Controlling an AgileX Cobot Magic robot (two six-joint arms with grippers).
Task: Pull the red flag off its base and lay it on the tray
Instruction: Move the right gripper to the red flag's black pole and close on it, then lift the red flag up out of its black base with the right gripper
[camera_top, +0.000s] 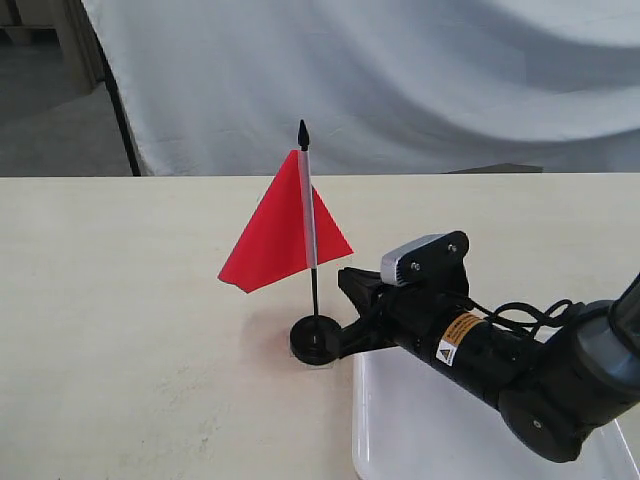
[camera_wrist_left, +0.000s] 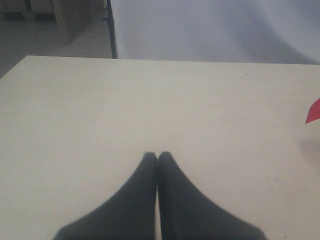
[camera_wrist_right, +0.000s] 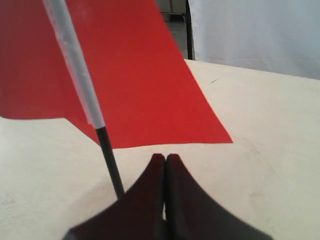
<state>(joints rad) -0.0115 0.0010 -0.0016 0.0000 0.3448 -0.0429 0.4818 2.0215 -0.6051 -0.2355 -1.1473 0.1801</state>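
The red flag (camera_top: 280, 235) stands upright on its thin black pole in the round black base (camera_top: 312, 340) at mid-table. My right gripper (camera_top: 345, 290) is shut and empty, low beside the base and just right of the pole. In the right wrist view the shut fingertips (camera_wrist_right: 165, 159) sit under the red flag (camera_wrist_right: 140, 75), with the pole (camera_wrist_right: 107, 155) passing behind one finger; the base is hidden there. The white tray (camera_top: 420, 420) lies under the right arm. My left gripper (camera_wrist_left: 157, 156) is shut over bare table, with a corner of the red flag (camera_wrist_left: 314, 111) at the frame's edge.
The pale wooden table (camera_top: 120, 330) stretches left of the flag. A white cloth backdrop (camera_top: 400, 80) hangs behind the table's far edge. The right arm's black body (camera_top: 500, 365) lies over the tray's far side.
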